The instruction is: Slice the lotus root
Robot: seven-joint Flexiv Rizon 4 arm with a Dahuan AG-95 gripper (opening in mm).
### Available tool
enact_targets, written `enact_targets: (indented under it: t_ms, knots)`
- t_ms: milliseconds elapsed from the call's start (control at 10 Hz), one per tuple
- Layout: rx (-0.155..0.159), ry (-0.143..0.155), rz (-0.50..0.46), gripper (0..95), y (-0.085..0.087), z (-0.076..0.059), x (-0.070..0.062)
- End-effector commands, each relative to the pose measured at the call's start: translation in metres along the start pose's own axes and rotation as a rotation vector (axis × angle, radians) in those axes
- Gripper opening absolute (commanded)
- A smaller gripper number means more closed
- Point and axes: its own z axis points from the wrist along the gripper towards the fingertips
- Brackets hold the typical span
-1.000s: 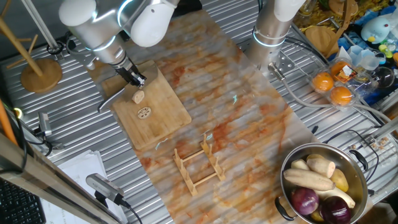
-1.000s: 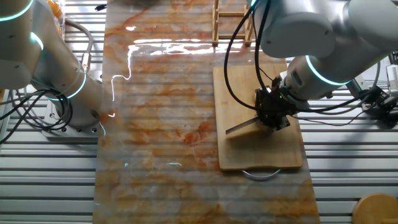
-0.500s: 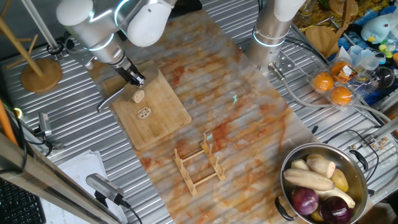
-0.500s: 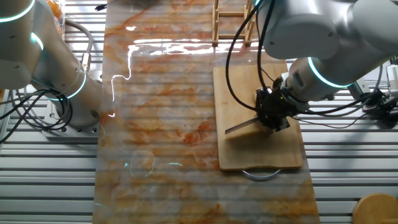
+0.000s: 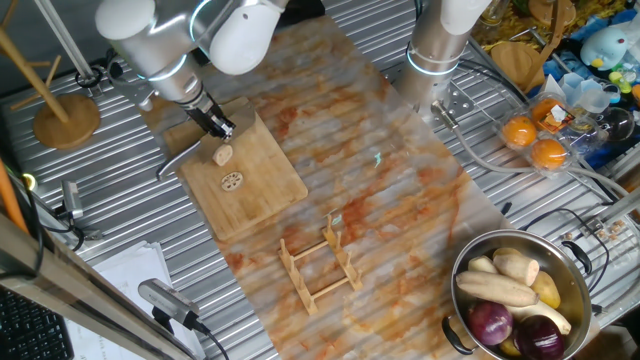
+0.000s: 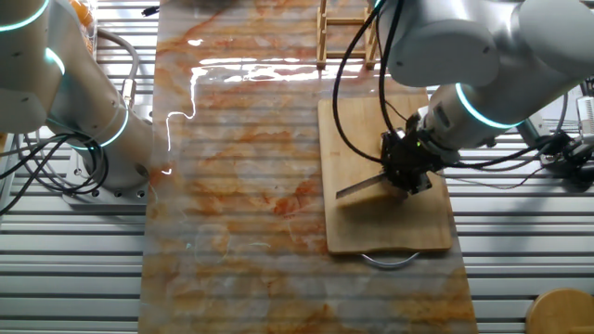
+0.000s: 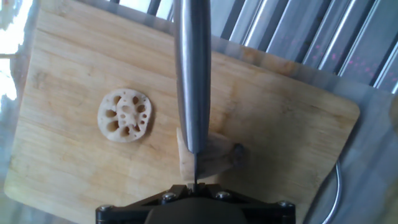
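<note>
Bamboo cutting board (image 5: 245,175), pale and rectangular, lies on an orange-marbled plastic mat (image 5: 400,200) and serves as the landmark. On it, near the edge closest to the arm, sits the small tan-brown lotus root chunk (image 7: 205,155), with one thin round beige slice pierced by dark holes (image 7: 125,115) lying flat just beside it toward the board's middle. The black two-finger gripper (image 5: 215,123) is clamped on a long grey metal knife (image 7: 192,68), whose blade runs over the chunk; whether the edge touches it cannot be told. Beyond the slice, off the board's far end, stands a slotted wooden rack (image 5: 320,262). Well away past the rack is a steel pot (image 5: 570,325) holding long pale roots and purple onions. A round wooden stand (image 5: 66,118) sits off to one side of the board on the ribbed metal table (image 5: 130,215). A second robot base (image 5: 440,50) rises across the mat. No readable writing shows.
</note>
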Motion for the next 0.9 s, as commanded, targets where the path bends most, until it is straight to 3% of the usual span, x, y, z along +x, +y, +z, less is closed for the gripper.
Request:
enact_targets:
  t_ms: [100, 400, 600, 900]
  knots:
    - [-0.009, -0.037, 0.006, 0.0, 0.001, -0.008, 0.003]
    - [-0.016, -0.008, 0.009, 0.0, 0.003, -0.02, -0.003]
    - [-0.021, 0.012, 0.001, 0.0, 0.003, -0.02, -0.007]
    - [-0.017, 0.04, -0.022, 0.0, -0.004, -0.005, -0.015]
